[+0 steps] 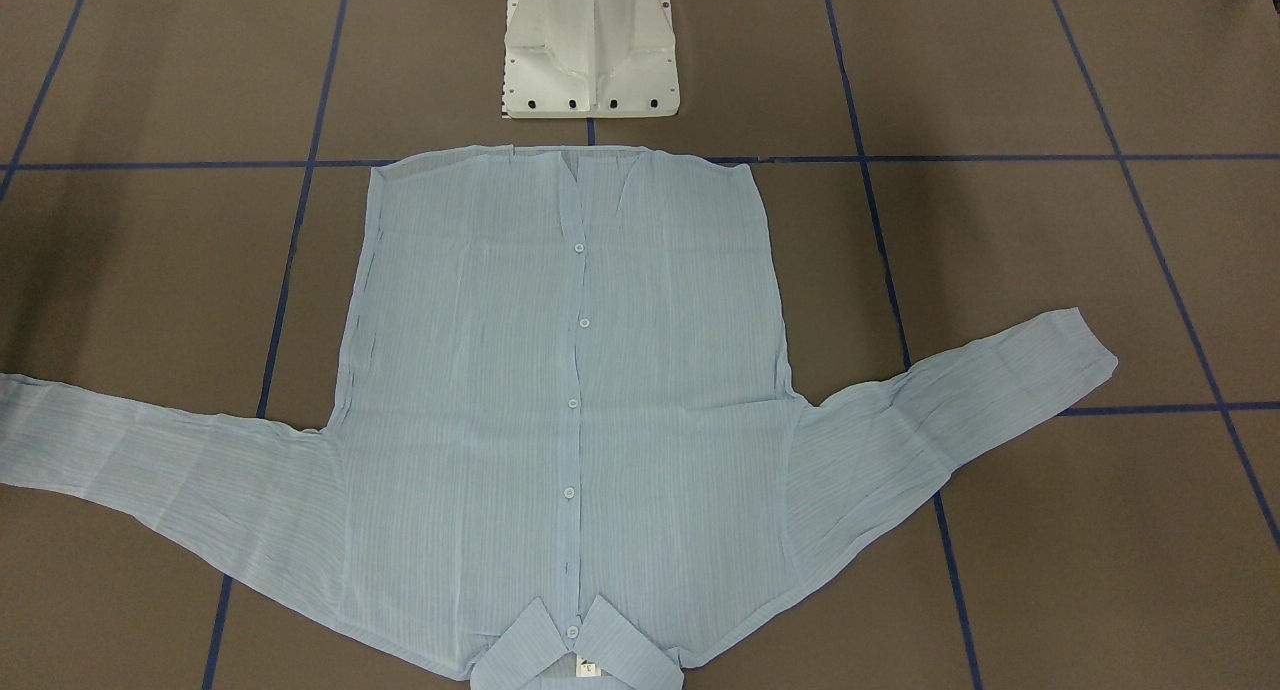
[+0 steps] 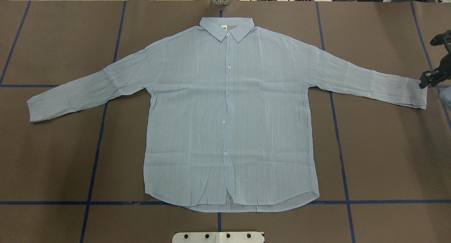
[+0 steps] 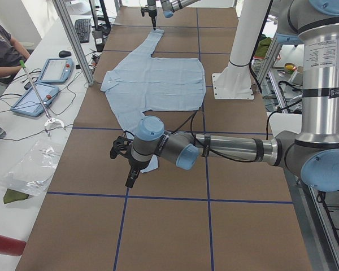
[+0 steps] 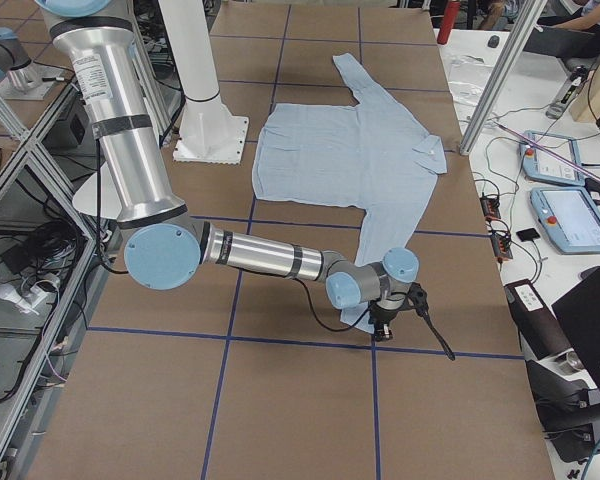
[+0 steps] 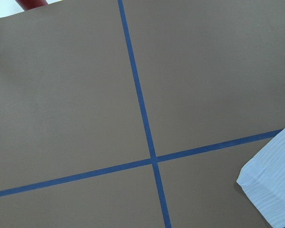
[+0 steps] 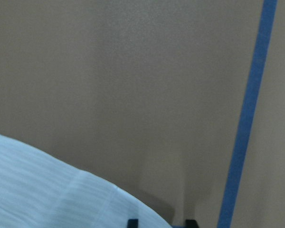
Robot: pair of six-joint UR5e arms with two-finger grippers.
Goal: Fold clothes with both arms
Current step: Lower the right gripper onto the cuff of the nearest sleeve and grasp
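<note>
Right gripper point(image 2: 424, 81), fingertips point(image 6: 132, 222) apart, meets one cuff of the shirt point(image 2: 229, 112) spread flat on the table point(image 2: 387, 148). Left gripper point(image 3: 131, 179) hangs by the other cuff, seen only from the side; I cannot tell its opening.

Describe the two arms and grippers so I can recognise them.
The left arm and right arm are silver-grey tubes with rounded light blue joint caps, black bands, a loose black cable at the forearm and a white printed label on the upper tube. The left gripper and right gripper are black, with slim fingers.
</note>
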